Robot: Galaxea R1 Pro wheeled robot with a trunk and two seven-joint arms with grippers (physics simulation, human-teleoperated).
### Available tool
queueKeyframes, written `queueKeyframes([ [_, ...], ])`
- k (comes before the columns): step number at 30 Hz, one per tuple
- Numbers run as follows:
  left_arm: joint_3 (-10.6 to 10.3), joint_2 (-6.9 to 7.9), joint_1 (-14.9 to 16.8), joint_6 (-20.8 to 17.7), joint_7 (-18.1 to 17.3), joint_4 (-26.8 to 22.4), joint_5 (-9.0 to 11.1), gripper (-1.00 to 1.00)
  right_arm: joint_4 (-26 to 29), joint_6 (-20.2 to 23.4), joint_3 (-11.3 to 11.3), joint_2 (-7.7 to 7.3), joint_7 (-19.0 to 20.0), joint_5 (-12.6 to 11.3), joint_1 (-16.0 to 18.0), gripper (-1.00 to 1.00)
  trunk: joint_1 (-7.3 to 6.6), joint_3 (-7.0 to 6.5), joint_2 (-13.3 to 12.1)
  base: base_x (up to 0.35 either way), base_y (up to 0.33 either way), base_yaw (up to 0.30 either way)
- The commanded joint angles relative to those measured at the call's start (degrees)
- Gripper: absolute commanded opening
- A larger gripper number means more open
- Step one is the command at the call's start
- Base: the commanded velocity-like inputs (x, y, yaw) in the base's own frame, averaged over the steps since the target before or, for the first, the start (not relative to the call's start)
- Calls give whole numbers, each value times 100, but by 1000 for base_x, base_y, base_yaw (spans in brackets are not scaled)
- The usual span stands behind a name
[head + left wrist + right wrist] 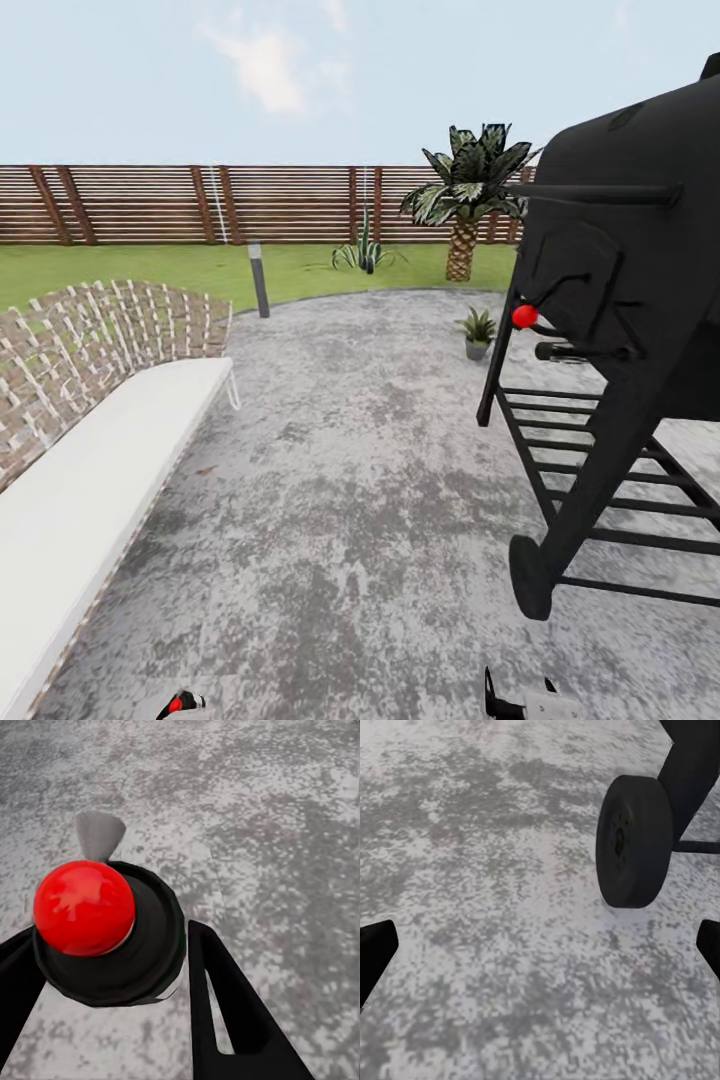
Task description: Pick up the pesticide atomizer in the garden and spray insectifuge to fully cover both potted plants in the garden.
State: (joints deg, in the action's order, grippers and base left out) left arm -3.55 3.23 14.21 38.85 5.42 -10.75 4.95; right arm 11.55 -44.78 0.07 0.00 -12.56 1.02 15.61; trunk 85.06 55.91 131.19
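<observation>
Grey speckled stone of the patio [340, 520] spreads wide and bare ahead of the robot, its curved edge meeting the lawn [150, 265] before the wooden slat fence [200, 205]. Along the left edge runs a woven chair [90, 350] with a long white cushion [90, 480]; along the right stands the black grill [620, 330], its wheel [634, 840] resting on the stone near the right gripper [540, 949], whose fingers are spread wide apart with nothing between them. One potted plant [478, 332] sits on the patio just beside the grill's far leg, well ahead of the robot. A tall palm [465, 200] rises behind it on the grass. The left gripper [112, 945] is pinching the pesticide atomizer [112, 934], held low over the stone, its red cap [84, 907] facing the wrist camera.
</observation>
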Motion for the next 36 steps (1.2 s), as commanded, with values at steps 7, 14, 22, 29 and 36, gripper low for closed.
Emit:
queueKeyframes([
  [7,-41,2,3,17,16,2,51,-100,-3,-13,2,21,-18,12,3,100,2,5,2,328,98,0],
  [14,-41,2,3,17,20,2,53,-100,-3,-13,0,42,-27,12,3,100,2,5,2,298,179,107],
  [22,-41,2,3,17,18,2,52,-100,-3,-13,2,36,-26,12,3,100,2,5,2,319,104,19],
  [29,-41,2,3,17,19,2,58,-100,-3,-13,2,35,-27,12,3,100,2,5,2,336,4,0],
  [36,-41,2,3,17,20,2,59,-100,-3,-13,2,2,-19,12,3,100,2,5,2,336,0,0],
])
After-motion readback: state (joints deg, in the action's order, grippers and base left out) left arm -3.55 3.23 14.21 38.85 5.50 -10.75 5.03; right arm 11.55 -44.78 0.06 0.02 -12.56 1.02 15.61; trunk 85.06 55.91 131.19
